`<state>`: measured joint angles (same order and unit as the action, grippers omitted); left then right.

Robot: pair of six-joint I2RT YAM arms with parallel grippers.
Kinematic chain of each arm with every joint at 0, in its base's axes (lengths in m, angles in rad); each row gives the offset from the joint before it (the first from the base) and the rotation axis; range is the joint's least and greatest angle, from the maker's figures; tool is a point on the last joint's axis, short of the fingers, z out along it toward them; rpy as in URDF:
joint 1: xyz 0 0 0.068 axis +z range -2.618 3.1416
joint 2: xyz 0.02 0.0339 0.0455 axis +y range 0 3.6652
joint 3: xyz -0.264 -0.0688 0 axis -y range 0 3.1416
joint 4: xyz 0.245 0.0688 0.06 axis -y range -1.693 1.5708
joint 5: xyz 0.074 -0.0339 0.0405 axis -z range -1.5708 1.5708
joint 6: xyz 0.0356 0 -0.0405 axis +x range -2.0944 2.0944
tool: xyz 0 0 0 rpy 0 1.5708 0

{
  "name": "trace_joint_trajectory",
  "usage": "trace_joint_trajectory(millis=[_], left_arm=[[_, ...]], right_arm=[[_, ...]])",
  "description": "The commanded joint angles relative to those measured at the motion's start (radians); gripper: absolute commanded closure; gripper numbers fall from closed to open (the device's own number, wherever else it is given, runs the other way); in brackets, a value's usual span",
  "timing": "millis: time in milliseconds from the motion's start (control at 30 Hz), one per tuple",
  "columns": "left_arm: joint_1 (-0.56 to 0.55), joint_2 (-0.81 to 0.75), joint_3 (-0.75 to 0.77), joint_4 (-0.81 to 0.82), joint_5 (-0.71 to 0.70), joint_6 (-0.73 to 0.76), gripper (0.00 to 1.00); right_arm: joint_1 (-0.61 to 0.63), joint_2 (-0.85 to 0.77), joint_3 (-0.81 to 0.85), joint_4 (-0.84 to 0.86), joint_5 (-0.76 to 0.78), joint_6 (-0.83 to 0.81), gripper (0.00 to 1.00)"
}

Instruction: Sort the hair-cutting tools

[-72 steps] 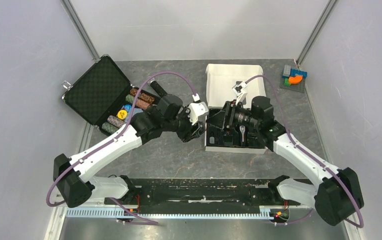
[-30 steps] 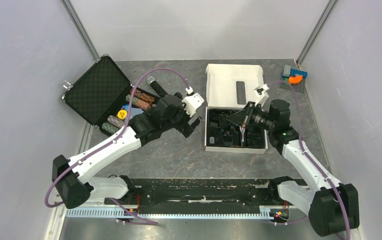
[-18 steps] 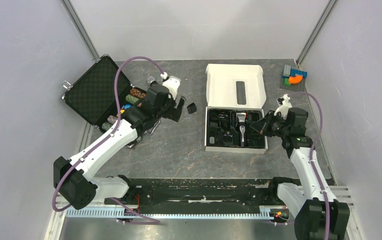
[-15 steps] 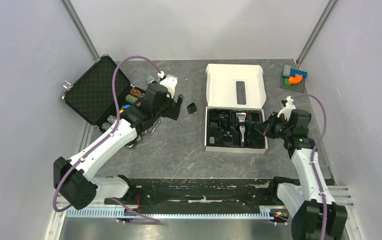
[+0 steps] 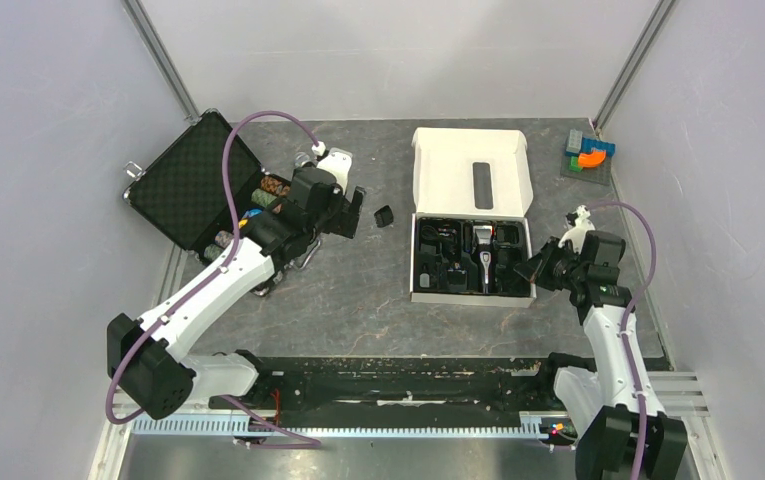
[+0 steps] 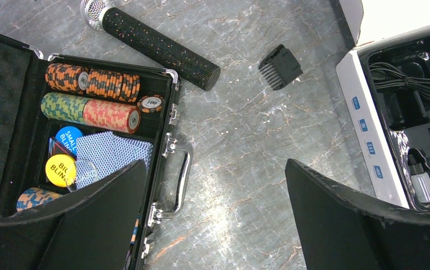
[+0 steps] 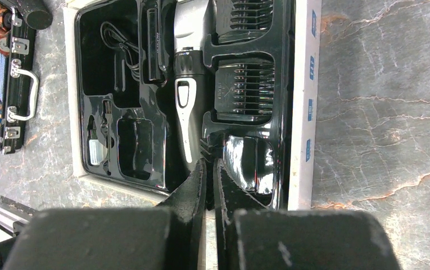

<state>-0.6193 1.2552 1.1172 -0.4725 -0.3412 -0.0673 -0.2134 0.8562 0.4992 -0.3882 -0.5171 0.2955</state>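
One black comb attachment (image 5: pixel 383 216) lies alone on the table between the poker case and the white box; the left wrist view has it (image 6: pixel 280 66) beside the microphone's end. My left gripper (image 5: pixel 353 212) (image 6: pixel 215 169) hangs open and empty just left of it, above the case's handle. The silver-and-black clipper (image 5: pixel 481 262) (image 7: pixel 187 84) rests in the box's black tray (image 7: pixel 117 101), with two comb attachments (image 7: pixel 243 84) seated to its right. My right gripper (image 5: pixel 530 268) (image 7: pixel 208 163) is shut on nothing at the tray's right edge.
An open black case (image 5: pixel 193 180) with poker chips (image 6: pixel 91 95) and cards sits at the left. The black microphone (image 6: pixel 156 44) lies by its corner. The white box lid (image 5: pixel 471 170) stands open behind the tray. Coloured blocks (image 5: pixel 588 152) sit in the far right corner.
Both arms have drawn away from the box, the left one back toward the case and the right one out past the tray's right edge. The lone comb now lies uncovered on the table.
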Motion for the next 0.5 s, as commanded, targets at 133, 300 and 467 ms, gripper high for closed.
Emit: trace_joint_trajectory(millis=[133,300,467], left_arm=[[0.001,-0.013,0.018,0.028,-0.030,-0.043,0.00],[0.000,-0.019,0.016,0.025,-0.032,-0.037,0.00],[0.001,-0.021,0.014,0.028,-0.033,-0.037,0.00]], right_arm=[[-0.006,-0.025,-0.013,-0.007,-0.010,0.009,1.00],[-0.007,-0.035,-0.017,-0.008,-0.013,0.006,1.00],[-0.007,-0.043,-0.060,0.014,-0.020,0.017,1.00]])
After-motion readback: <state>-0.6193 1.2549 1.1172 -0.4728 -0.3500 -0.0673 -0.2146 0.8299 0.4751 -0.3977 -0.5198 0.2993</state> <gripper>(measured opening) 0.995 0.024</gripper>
